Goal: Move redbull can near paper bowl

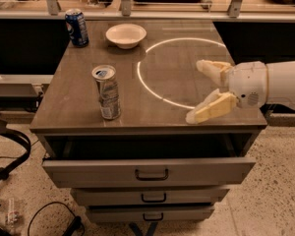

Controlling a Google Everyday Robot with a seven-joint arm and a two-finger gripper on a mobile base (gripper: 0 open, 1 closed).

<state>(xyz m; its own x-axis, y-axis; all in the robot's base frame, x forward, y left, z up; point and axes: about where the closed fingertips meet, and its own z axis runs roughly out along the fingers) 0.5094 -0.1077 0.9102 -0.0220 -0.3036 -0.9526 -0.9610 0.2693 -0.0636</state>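
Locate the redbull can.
Camera view: redbull can stands upright, front-left on the table, paper bowl behind it; open gripper to its right.

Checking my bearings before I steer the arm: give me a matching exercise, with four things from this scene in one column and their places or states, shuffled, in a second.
Things:
1. redbull can
2. paper bowl
3. Pepsi can
4. gripper

Places or states:
A. back left corner of the table
B. over the right front part, jaws open
C. upright in the front left part
D. at the back, near the middle

Pairs: 1-C, 2-D, 3-A, 4-B.
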